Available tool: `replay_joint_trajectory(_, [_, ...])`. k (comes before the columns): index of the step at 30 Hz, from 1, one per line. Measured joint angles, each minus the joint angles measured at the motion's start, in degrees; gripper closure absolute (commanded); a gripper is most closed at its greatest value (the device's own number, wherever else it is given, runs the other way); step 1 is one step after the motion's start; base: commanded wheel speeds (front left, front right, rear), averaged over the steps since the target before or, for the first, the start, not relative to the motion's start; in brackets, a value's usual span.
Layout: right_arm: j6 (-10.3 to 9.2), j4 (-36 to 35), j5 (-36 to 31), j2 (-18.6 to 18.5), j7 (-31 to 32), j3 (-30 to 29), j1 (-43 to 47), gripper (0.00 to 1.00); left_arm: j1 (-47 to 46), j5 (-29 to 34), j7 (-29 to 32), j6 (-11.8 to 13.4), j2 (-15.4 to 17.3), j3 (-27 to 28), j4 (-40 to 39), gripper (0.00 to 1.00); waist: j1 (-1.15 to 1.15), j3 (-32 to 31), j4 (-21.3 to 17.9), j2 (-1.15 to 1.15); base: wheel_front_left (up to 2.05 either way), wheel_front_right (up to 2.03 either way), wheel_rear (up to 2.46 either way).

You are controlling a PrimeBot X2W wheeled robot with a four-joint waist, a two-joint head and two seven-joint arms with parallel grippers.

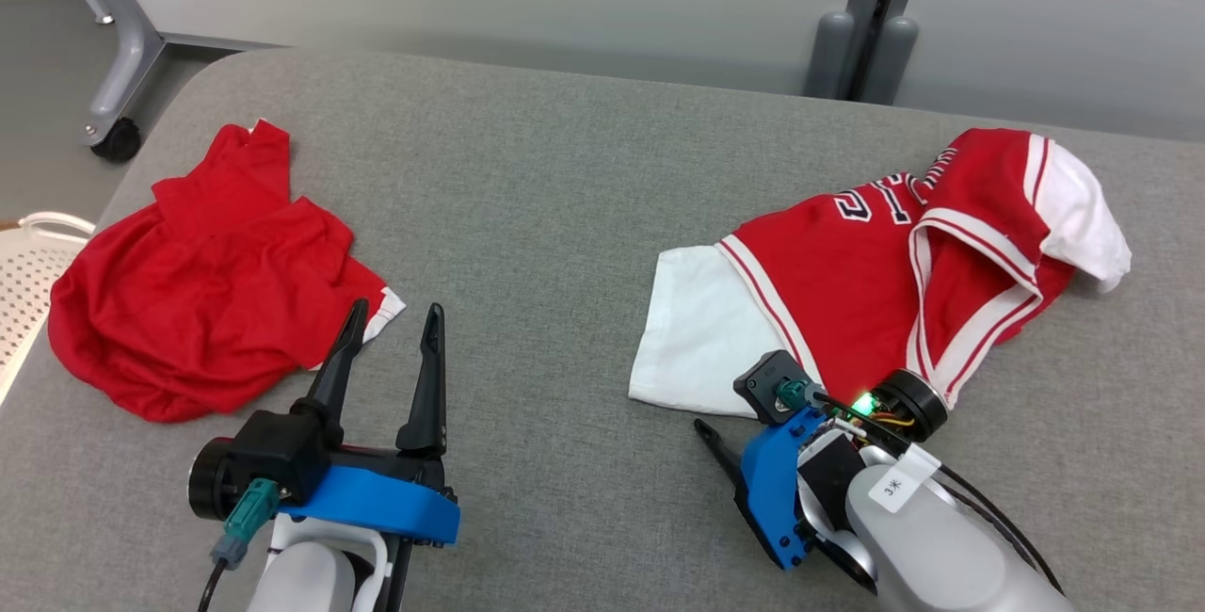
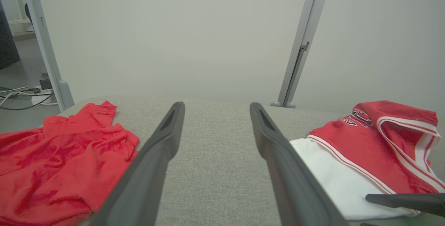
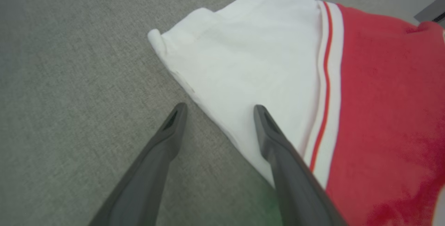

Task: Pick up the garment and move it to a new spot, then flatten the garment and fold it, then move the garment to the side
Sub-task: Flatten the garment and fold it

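Observation:
A red-and-white jersey garment point(image 1: 847, 282) lies crumpled on the right of the grey padded table point(image 1: 546, 198), its white sleeve point(image 1: 697, 330) spread towards me. My right gripper point(image 3: 219, 109) is open just above the sleeve's near edge point(image 3: 260, 62), one finger over the white cloth and the other over bare table. Nothing is between the fingers. A plain red garment point(image 1: 198, 311) lies bunched at the left. My left gripper point(image 1: 395, 315) hovers open and empty beside its right edge. The left wrist view shows both garments, red point(image 2: 52, 156) and jersey point(image 2: 351, 142).
A white perforated basket point(image 1: 28, 273) sits off the table's left edge. A grey frame leg with a caster point(image 1: 118, 136) stands at the back left, a grey post point(image 1: 871, 28) behind the table. Cables point(image 2: 21, 97) lie on the floor. Bare table separates the two garments.

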Motion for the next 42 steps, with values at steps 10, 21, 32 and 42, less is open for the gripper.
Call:
replay_joint_trajectory(10, [-0.01,9.1,-0.5,1.3,-1.0,3.9,-5.5,0.25,-0.7,-0.3,0.0,0.0,-0.4,0.2,0.0,0.00,0.00,1.4,2.2,-0.01,0.00,0.00,0.00])
replay_joint_trajectory(21, [0.05,11.4,1.0,-0.6,-7.3,-2.6,-4.8,1.00,-0.3,0.1,0.0,-0.2,-0.6,1.3,-0.1,0.00,0.00,0.5,-0.4,0.01,0.00,0.00,0.00])
replay_joint_trajectory(32, [0.00,-2.3,2.4,-4.1,-12.6,-23.8,11.1,1.00,1.6,0.6,0.0,-0.2,0.0,3.2,-0.6,0.00,0.00,-1.4,-6.1,0.01,0.00,0.00,0.00])
replay_joint_trajectory(42, [0.00,-22.3,-7.3,-1.7,-7.0,-46.7,23.3,1.00,1.8,0.7,0.0,-0.2,0.2,2.8,-0.7,0.00,0.00,-2.4,-9.7,0.01,0.00,0.00,0.00])
